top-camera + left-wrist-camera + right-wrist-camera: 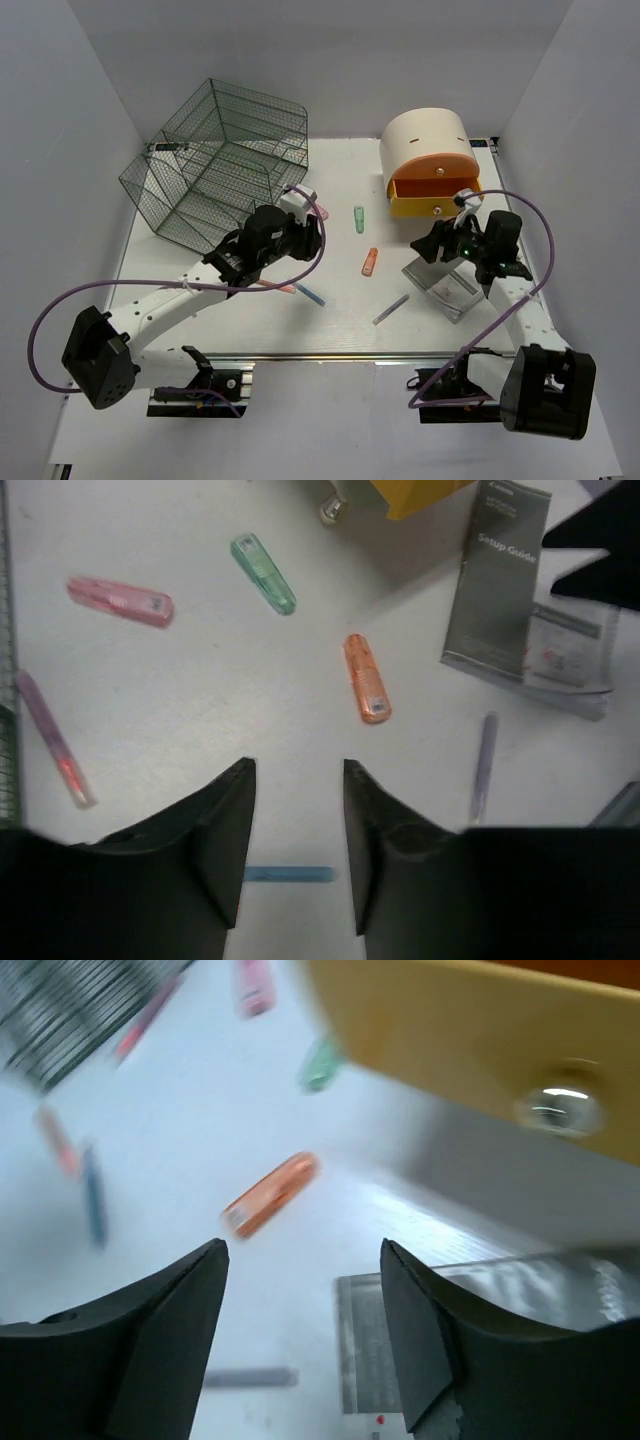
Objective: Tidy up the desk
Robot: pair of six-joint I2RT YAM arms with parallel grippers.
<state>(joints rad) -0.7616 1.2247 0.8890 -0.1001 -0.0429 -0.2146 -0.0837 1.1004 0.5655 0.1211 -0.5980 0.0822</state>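
Observation:
The white desk [340, 325] holds scattered pens and highlighters. An orange highlighter [370, 261] lies mid-desk, a green one [359, 218] behind it. A blue pen [310, 295] and a pink pen [275, 287] lie near the front left, a purple pen [390, 309] at the front middle. My left gripper [298, 768] is open and empty above the desk, with the blue pen [290, 875] below and between its fingers. My right gripper [305, 1250] is open and empty over the edge of a grey setup-guide booklet [450, 1350], the orange highlighter [270, 1195] just ahead.
A dark wire-mesh cage [215, 165] stands at the back left. A cream-and-orange drawer box [430, 150] at the back right has its yellow drawer [435, 200] pulled out. A pink highlighter [120, 601] lies towards the cage. The booklet [445, 288] lies under the right arm.

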